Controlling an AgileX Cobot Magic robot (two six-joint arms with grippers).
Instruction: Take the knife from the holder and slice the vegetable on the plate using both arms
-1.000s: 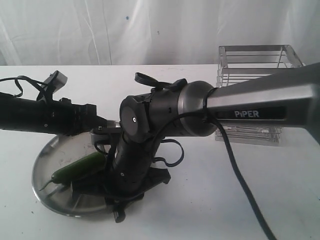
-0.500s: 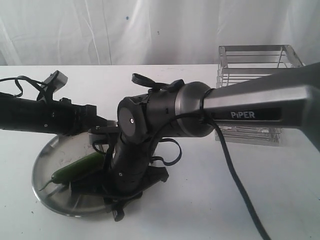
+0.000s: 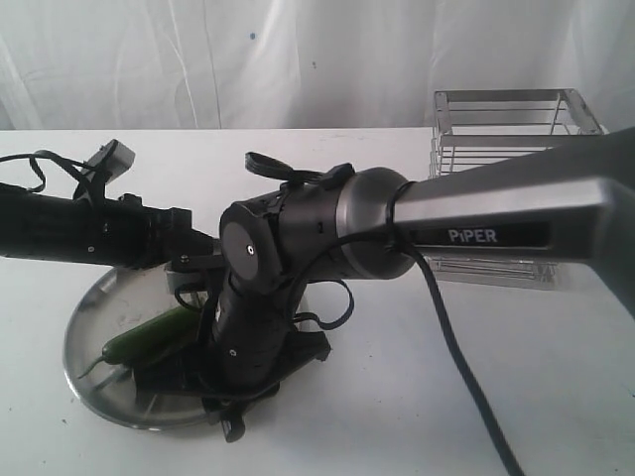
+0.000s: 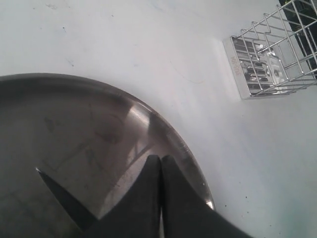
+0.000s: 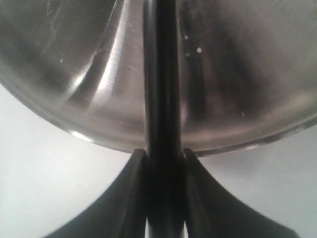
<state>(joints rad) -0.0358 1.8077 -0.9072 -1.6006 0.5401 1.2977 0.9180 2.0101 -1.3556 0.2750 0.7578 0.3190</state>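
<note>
Right gripper [image 5: 163, 163] pinching the knife [image 5: 159, 89], left gripper [image 4: 159, 168] pressed together, only in wrist views

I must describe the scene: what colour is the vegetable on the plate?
Green; the vegetable shows best in the exterior view.

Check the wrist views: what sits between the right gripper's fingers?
The right wrist view shows the knife clamped between the right gripper fingers, extending over the plate.
</note>
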